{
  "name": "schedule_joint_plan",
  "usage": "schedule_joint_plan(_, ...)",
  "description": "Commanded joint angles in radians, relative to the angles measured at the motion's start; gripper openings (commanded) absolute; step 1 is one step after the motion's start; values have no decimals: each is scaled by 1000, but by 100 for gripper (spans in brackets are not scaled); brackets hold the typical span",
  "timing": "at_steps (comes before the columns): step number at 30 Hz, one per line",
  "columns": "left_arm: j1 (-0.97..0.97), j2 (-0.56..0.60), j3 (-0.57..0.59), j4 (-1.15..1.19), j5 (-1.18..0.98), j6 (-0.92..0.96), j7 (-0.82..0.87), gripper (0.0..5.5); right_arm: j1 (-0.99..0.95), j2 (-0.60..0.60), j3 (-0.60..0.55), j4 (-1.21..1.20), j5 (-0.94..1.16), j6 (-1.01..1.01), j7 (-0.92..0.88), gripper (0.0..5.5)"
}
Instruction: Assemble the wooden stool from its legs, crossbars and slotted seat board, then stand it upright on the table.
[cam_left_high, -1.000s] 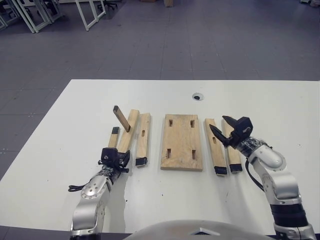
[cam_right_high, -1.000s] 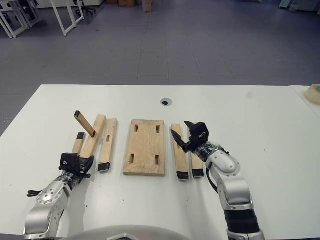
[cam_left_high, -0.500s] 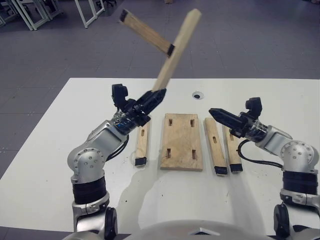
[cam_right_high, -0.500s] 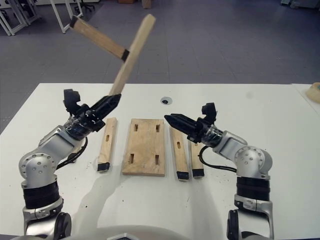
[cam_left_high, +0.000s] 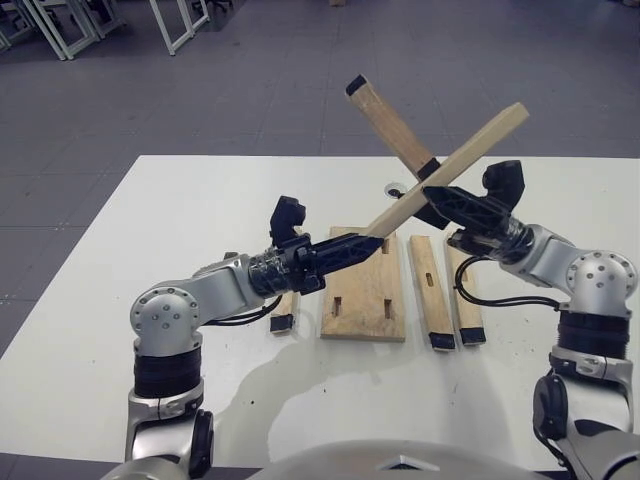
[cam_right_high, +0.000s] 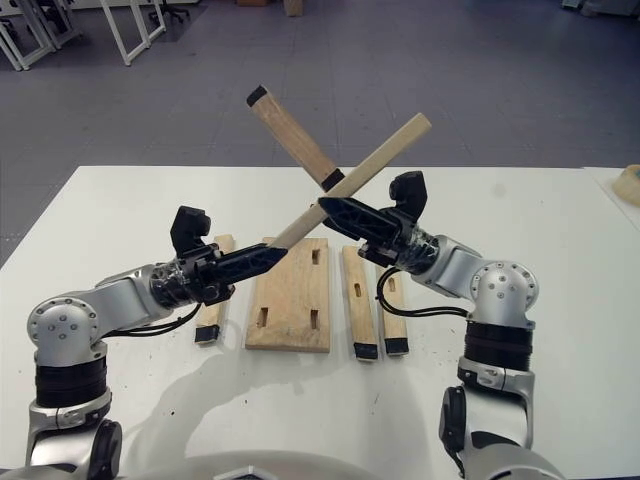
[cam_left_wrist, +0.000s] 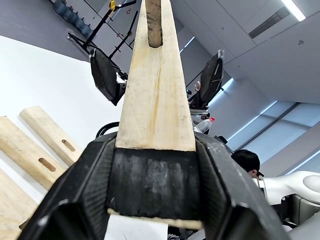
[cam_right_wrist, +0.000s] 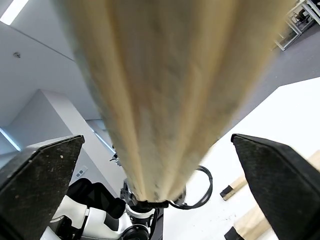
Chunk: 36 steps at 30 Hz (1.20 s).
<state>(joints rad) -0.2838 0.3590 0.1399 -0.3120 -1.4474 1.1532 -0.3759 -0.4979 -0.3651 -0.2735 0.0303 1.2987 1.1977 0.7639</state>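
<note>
My left gripper (cam_left_high: 372, 238) is shut on the black-tipped end of a wooden stool leg (cam_left_high: 455, 160), held slanting up over the slotted seat board (cam_left_high: 363, 283). A crossbar (cam_left_high: 385, 120) sticks into the leg's slot, and the two make a T in the air. My right gripper (cam_left_high: 432, 192) is open and straddles the leg just below that joint. In the right wrist view the leg (cam_right_wrist: 165, 90) lies between the wide-apart fingers (cam_right_wrist: 40, 185). The left wrist view shows the leg (cam_left_wrist: 155, 75) clamped in the fingers (cam_left_wrist: 95, 185).
Two more legs (cam_left_high: 431, 292) (cam_left_high: 466, 300) lie right of the seat board on the white table (cam_left_high: 533, 433), and another leg (cam_left_high: 285, 290) lies left of it. A cable hole (cam_left_high: 394, 188) sits behind the board. White frames stand on the floor far behind.
My left arm has swung the leg and crossbar up and to the right, over the board. The right gripper has risen to meet it at the joint.
</note>
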Motion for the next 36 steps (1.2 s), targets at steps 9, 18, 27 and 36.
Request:
schedule_joint_plan(9, 6, 47, -23, 1, 6, -8, -24, 203, -40, -52, 52, -17, -23, 24, 47, 307)
schedule_joint_plan(18, 14, 79, -50, -13, 59, -25, -77, 203, -41, -87, 80, -9, -82, -2, 124, 202)
schedule_joint_plan(27, -6, 96, -5, 19, 92, -86, -140, 294, -38, -99, 56, 36, -106, -18, 129, 202)
schedule_joint_plan(36, 52, 223, 95, -16, 391, -321, -171, 299, 66, -134, 30, -6, -161, -70, 143, 202)
